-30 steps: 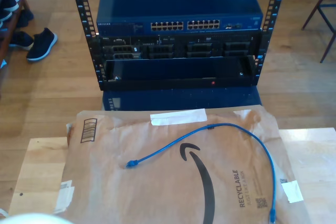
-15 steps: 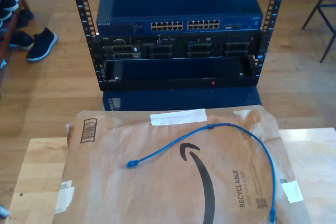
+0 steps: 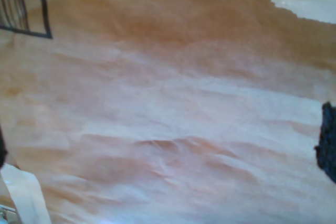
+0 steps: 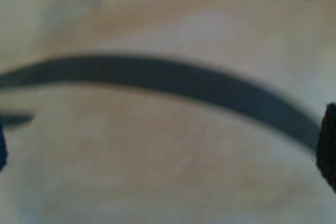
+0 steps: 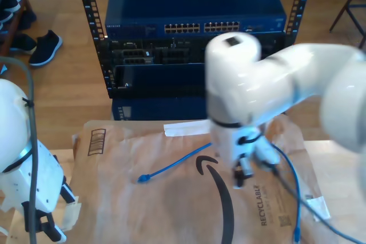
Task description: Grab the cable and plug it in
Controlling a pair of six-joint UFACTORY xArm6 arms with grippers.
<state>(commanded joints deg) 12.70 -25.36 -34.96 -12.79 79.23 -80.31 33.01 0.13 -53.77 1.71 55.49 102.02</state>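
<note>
Across the exterior view's lower half, we read "RECYCLABLE" on the brown paper mailer (image 5: 171, 198) under the blue cable (image 5: 171, 167); our grippers are both open.

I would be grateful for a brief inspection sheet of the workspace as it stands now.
Surface: brown paper mailer spread over a wooden table.
Job's things: blue cable lies loose on the mailer, unplugged and partly hidden by an arm.
Clutter: white label on the mailer.
Grippers: my first pincer is open over bare paper; my second pincer is open over the mailer's black printed arc. Neither holds anything.
Cables: grey arm cable at the exterior view's left; dark arm cable trailing across the mailer.
Surroundings: equipment rack with a network switch; shoes on the floor.
</note>
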